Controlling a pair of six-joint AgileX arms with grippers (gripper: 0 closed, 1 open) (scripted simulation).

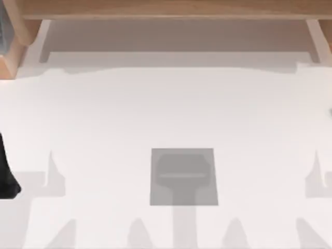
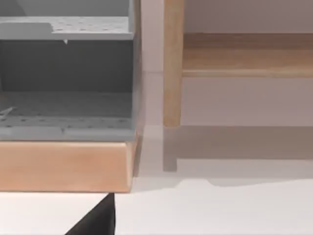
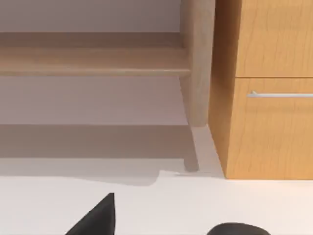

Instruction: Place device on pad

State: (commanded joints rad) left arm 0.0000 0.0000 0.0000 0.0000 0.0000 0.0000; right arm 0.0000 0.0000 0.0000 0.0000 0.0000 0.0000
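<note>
Top view first: we see the flat mid-grey square pad (image 1: 155,197) on the white table (image 1: 166,114) towards six o'clock, the smooth grey round-ended shadow (image 1: 184,165) lying on it, and our black left arm (image 1: 6,174) at eight o'clock. Left wrist view: a black wedge of our left gripper (image 2: 95,221). Right wrist view: likewise our right gripper (image 3: 95,220). Whether either is open, we cannot tell.

Left arm (image 1: 7,174) — plain black, smooth, tapering to a point
</note>
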